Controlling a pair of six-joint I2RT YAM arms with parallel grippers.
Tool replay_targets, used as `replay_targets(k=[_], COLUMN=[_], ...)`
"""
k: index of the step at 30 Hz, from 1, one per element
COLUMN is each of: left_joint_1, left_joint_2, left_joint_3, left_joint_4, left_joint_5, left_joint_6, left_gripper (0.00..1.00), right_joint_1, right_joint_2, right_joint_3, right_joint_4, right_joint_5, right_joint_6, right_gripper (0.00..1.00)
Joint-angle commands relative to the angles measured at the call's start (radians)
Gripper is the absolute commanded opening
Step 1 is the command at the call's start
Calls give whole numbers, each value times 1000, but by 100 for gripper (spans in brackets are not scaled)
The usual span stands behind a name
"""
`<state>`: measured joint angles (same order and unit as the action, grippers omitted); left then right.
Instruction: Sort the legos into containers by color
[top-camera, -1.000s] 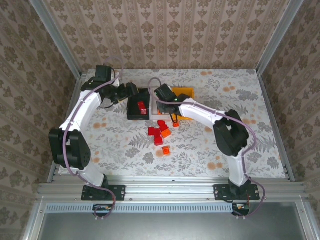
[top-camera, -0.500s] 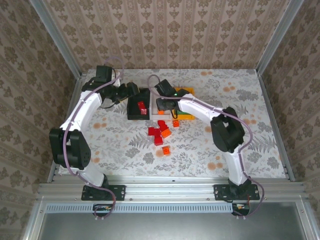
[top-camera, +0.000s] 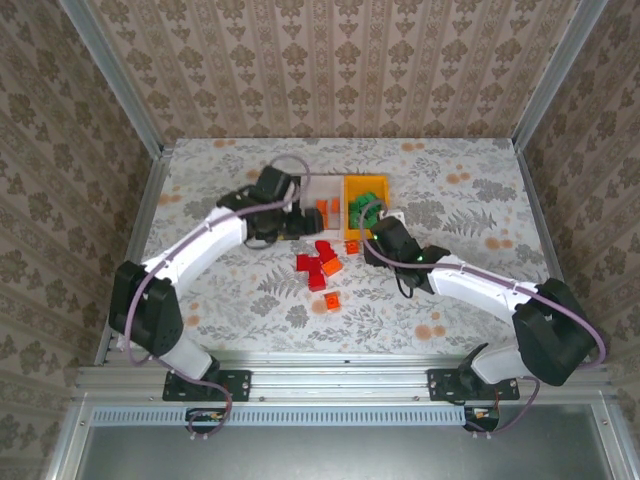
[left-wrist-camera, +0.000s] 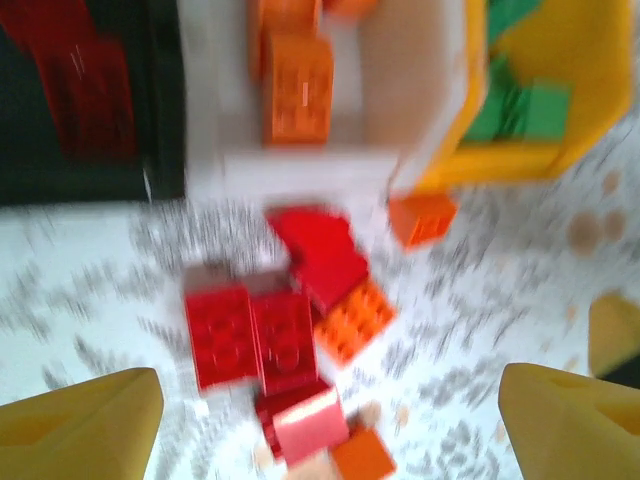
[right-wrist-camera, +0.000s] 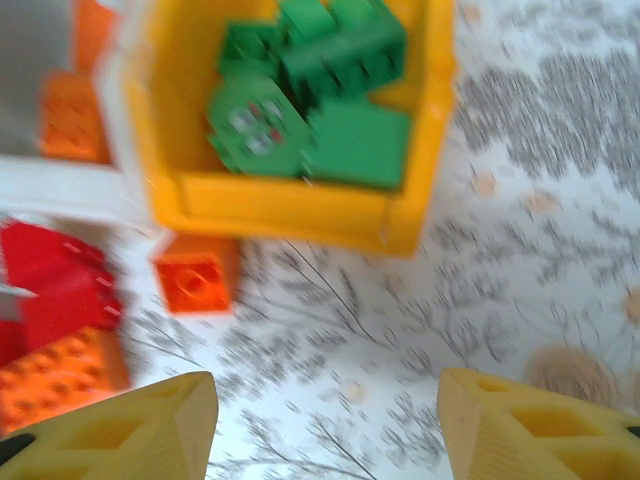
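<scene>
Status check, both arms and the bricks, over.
Left gripper and right gripper open, empty. Green legos in yellow bin. Red and orange legos loose on table, unsorted. Nothing in the way.

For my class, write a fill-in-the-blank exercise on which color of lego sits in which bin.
The yellow bin holds only ____ legos.
The orange legos lie in the ____ bin.
The black bin holds ____ bricks.
Missing words: green, white, red.

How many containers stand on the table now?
3, in a row: the black bin on the left, the white bin in the middle, the yellow bin on the right. The black one is mostly hidden from above by the left arm.
</scene>
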<state>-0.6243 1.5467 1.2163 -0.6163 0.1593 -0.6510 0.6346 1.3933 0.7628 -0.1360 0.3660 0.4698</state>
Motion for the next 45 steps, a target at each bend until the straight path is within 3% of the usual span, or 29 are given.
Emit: replay_targets(k=[1, 11, 20, 24, 29, 37, 45], left_joint_1=[-84, -270, -317, -318, -322, -327, -385], left_joint_2=[-35, 180, 271, 304, 293, 269, 121], left_joint_3=[-107, -46, -11, -15, -45, -36, 53], left_joint_4=[68, 17, -23, -14, 4, -1, -87], left_joint_5=[-147, -289, -351, -340, -349, -360, -431], left_joint_6=[-175, -233, -260, -270, -275, -242, -162], left_gripper=[89, 77, 74, 66, 61, 29, 25], right_joint_1=[-4, -7, -7, -7, -7, -7, -7], right_joint_2=[-30, -90, -107, -103, -99, -98, -99], right_joint_3=[-55, -125, -129, -129, -128, -127, -129], right_joint_4=[152, 188, 183, 185, 185, 187, 188], right_joint_5=[46, 129, 126, 121, 115, 111, 108], right_joint_6=[109, 196, 202, 203, 204, 205, 206], right_gripper=[64, 73, 73, 74, 73, 72, 72])
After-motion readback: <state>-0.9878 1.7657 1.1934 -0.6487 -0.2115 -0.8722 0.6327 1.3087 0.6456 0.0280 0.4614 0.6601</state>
